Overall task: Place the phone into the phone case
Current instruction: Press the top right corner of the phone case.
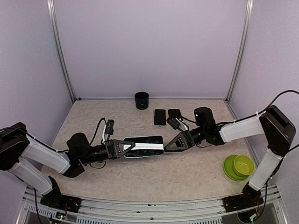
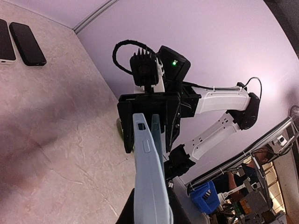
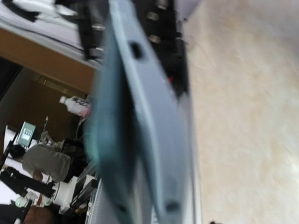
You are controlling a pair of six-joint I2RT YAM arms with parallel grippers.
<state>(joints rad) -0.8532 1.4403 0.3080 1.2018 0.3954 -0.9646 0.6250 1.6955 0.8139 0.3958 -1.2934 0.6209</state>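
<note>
Jaws of left gripper (image 1: 128, 147) are closed on phone case (image 1: 147, 148); long axis is pointed at right gripper (image 1: 171, 144), whose grip cannot be told.

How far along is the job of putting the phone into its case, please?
Done: the left tool holds the case off the table. In hand: the phone lies against it, the right tool at its far end. Left: pressing it fully in; seating is unclear.

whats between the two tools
The case and phone, gripped by the left tool, reaching to the right tool; seen in the top view.
</note>
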